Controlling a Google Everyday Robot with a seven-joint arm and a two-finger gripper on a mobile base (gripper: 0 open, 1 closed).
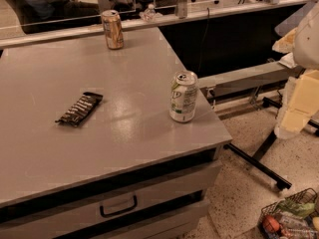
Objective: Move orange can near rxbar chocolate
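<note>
One orange can [112,30] upright at the far edge of the grey table [40,148], well apart from the rxbar chocolate [79,108] lying flat toward the left, farther yet from the gripper [298,106] off to the right, beyond a white and green can [184,96]; the gripper is open.

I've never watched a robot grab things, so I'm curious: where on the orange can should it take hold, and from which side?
Probably mid-height on the orange can: it stands upright, slim and round, so its sides suit a squeeze. Come from the near side, over the table; a rail runs close behind it. The pincer hangs beyond the table's right edge, far from the can.
</note>
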